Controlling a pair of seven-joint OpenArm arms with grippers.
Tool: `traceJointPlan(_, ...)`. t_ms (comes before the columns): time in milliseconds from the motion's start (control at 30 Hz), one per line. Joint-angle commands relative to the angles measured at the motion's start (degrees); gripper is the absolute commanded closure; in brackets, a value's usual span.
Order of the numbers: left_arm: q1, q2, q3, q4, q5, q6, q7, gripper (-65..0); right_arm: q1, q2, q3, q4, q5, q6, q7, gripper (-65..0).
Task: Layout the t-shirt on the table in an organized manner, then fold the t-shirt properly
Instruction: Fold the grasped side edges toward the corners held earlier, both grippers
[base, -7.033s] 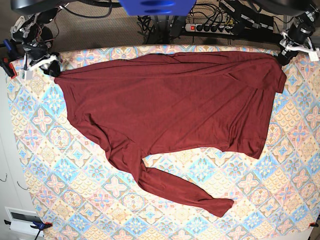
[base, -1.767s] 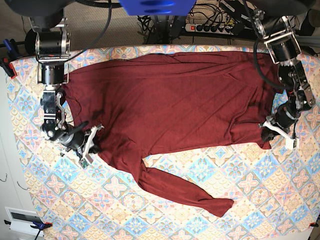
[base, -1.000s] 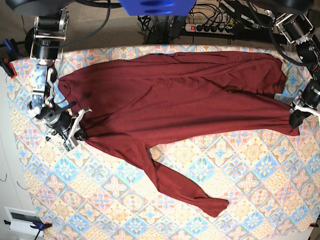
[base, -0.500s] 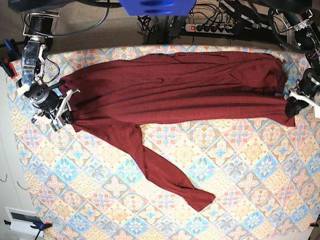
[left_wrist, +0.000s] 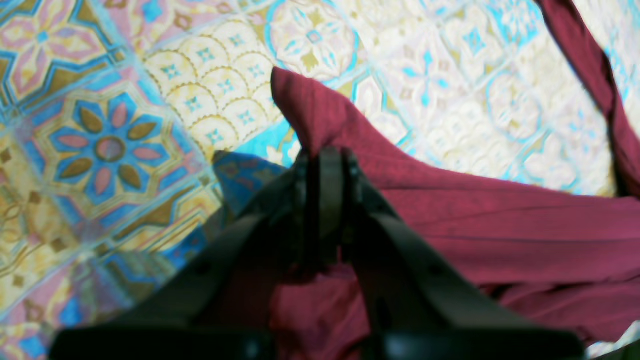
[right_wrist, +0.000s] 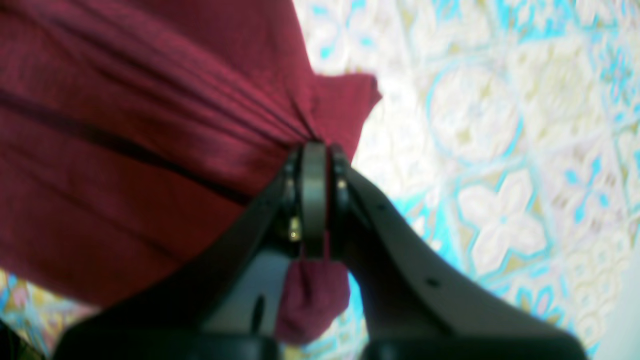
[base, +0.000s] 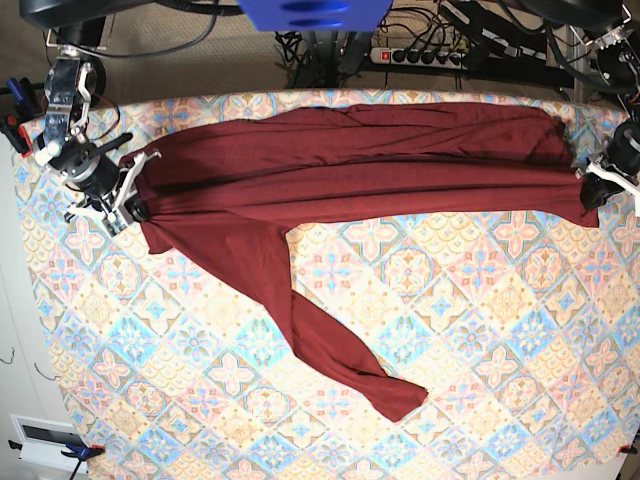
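Maroon t-shirt (base: 350, 165) strung taut between two claws above the tiled desk (base: 480, 330).

Base view: the shirt spans the far side of the desk, one long sleeve (base: 330, 340) trailing toward the near edge. Left wrist view: the left claw (left_wrist: 322, 160) is pressed together, pinching a corner of the cloth. Right wrist view: the right claw (right_wrist: 314, 155) pinches a bunched fold likewise. The grips look shallow to me; any harder pull could slip the thin fabric free, and that trailing sleeve may drag crooked under the body.
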Motion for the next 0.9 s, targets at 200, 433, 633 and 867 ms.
traceJointPlan(200,-0.11,-0.94,5.52,0.55,5.34,0.20,-1.29,0.0,-0.84,1.13,0.63,0.86,0.04,-0.51,0.96,0.0)
traceJointPlan(433,-0.02,-0.85,10.62,0.55,8.77,0.29,-1.29,0.0,-2.51,1.13,0.54,0.86,-0.22,-0.51,0.96,0.0)
traceJointPlan(633,0.15,-0.85,11.24,0.55,8.85,0.38,-0.85,0.0,-3.57,1.13,0.37,0.69,-0.22,-0.51,0.96,0.0)
traceJointPlan(867,-0.29,-0.85,11.24,0.55,14.39,0.38,1.96,0.0,-3.57,1.13,0.28,0.25,-0.31,-0.51,0.96,-0.1)
